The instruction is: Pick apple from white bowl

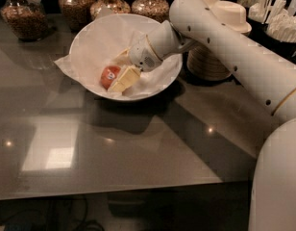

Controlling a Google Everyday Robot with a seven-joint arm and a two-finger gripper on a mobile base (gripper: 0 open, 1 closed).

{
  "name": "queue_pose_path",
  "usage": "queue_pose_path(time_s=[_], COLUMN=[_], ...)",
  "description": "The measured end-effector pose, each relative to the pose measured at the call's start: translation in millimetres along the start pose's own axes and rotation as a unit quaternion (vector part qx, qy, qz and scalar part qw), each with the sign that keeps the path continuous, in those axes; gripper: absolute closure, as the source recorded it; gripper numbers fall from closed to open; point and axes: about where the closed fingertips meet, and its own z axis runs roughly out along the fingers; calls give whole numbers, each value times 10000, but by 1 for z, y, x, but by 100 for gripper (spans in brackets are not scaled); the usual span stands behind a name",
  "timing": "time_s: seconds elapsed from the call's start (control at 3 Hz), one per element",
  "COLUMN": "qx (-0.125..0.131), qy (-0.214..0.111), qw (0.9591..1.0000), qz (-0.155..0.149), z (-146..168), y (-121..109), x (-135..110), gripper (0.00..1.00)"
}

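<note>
The white bowl (90, 42), lined with crinkled white tissue, stands at the back of the grey table. The small red-orange apple (108, 76) with a white sticker rests low in the bowl's front. My gripper (120, 69) reaches down into the bowl from the right. Its two cream fingers stand apart. One finger (125, 79) lies along the apple's right side, and the other is just behind the apple. The apple still sits on the tissue.
Glass jars of brown snacks (25, 13) line the back edge behind the bowl. A stack of beige paper bowls (208, 61) stands right of the white bowl, partly behind my arm. Holders of white cutlery (282, 18) are at the back right.
</note>
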Motion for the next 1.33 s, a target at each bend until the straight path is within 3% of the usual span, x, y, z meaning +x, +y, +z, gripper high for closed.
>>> queue_pose_path(time_s=[0.33, 1.33], qx=[-54, -65], qy=[8, 8], qw=[9999, 9998], qz=[87, 173], z=[8, 12], y=[1, 1], x=[7, 13], gripper=[30, 95])
